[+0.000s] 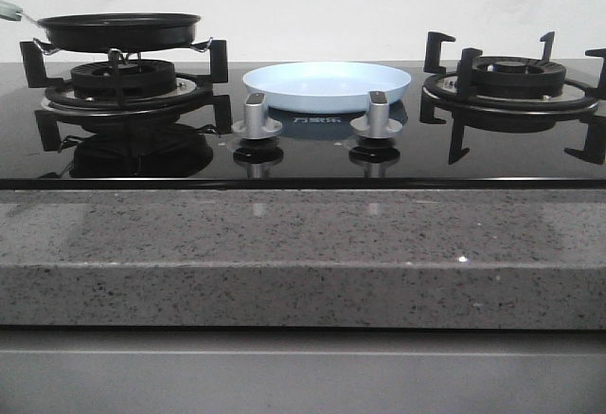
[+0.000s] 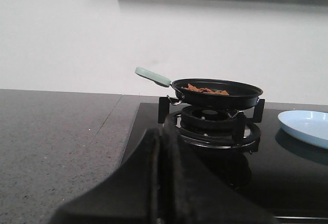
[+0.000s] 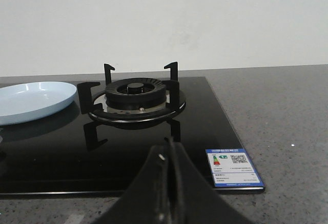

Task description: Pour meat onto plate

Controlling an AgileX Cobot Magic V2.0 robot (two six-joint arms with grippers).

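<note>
Nothing is poured yet: on my left the meat [image 2: 206, 89] sits in the black pan [image 1: 118, 29] on the left burner [image 1: 123, 82], the plate [image 1: 327, 85] waits bare mid-stove, and both end effectors, left [image 2: 163, 147] and right [image 3: 169, 158], are pressed closed, holding nothing.

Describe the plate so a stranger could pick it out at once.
Start at the black glass stove with a burner at each end. Between the burners, just behind the two silver knobs, sits the plate. It is the only pale blue thing there: round, shallow and bare, unlike the black pan on the left burner, which holds the meat.
</note>
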